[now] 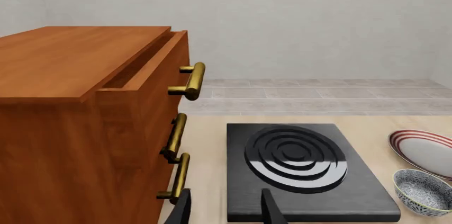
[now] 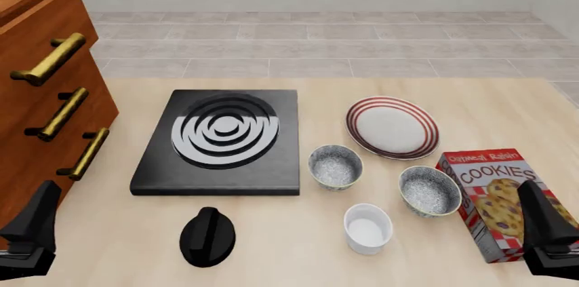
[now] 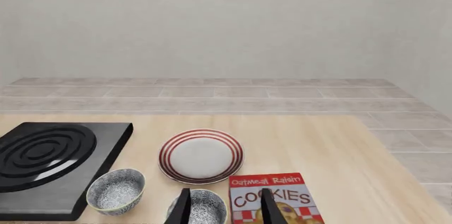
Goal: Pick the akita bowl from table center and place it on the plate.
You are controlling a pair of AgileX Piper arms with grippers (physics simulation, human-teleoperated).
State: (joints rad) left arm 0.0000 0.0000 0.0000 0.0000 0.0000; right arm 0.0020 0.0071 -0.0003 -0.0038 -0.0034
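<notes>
While both arms sit low at the near edge of the table, the right gripper [image 3: 226,208] has its two dark fingers parted with bare space between them, holding nothing. The left gripper [image 1: 224,208] stands the same way, fingers apart and empty.

From the front view, the right gripper [image 2: 547,233] is at the near right corner, and the left gripper [image 2: 32,233] at the near left corner. Just beside the right gripper stands a red cookie box [image 2: 493,202] with "COOKIES" on its face. Next to the box, toward the middle, sits a speckled bowl [image 2: 429,190], one of two look-alikes. In the right wrist view this second bowl [image 3: 201,206] shows right behind the finger on that side.

The akita bowl [image 2: 335,166] rests upright on the table near its centre, farther from the right gripper than the look-alike and well apart from both grippers. It lies just beside the near right corner of the black stove slab [image 2: 222,141], and the plate [image 2: 392,127] lies just beyond it, toward the right and close by without touching. In the right wrist view the akita bowl [image 3: 116,190] sits between the slab and the plate [image 3: 201,156].

A small plain white bowl [image 2: 367,228] stands nearer the arms than both speckled bowls, and a black knob-like piece [image 2: 207,236] lies in front of the slab. A wooden drawer cabinet [image 2: 41,104] with brass handles fills the left side, its top drawer slightly open in the left wrist view.
</notes>
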